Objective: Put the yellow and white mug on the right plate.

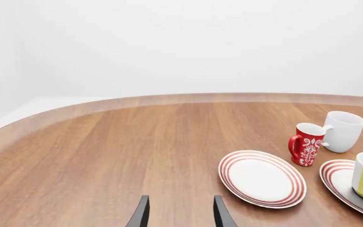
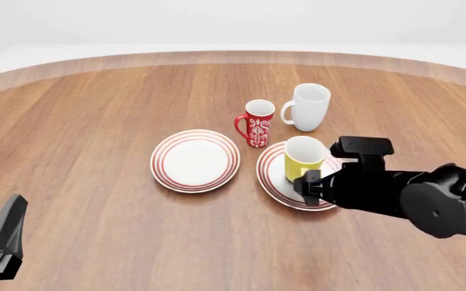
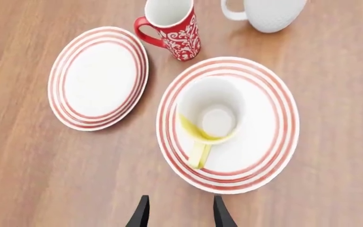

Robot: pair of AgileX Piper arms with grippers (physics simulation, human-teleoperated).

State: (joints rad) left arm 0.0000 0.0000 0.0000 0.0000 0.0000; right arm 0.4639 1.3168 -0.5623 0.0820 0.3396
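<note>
Yellow and white mug (image 3: pixel 210 118) stands upright on the right plate (image 3: pixel 266 142), a little toward the side of the plate that is nearer to the left plate (image 3: pixel 99 78), and its handle (image 3: pixel 198 153) points back toward the right gripper (image 3: pixel 180 215). In the right wrist view the jaws of this gripper are apart at a moderate width and hold nothing; the mug is ahead of them and below, with a clear gap between the fingertips and the handle. Because the mug is vertical, its long axis goes up from the plate, and I judge that the placing is already done, so the coming move is only to pull the right arm back and up, without touching the handle. The right arm is clearly the nearer one; in the front view it hangs just beside the plate on the near side. The left gripper (image 1: pixel 180 216) is well apart, low over the bare tabletop (image 2: pixel 95 109) at the left, with its jaws also open and empty. Behind the plates stand the red patterned mug (image 2: pixel 257 123) and the white mug (image 2: pixel 308 107), both near the right plate but not touching it.
</note>
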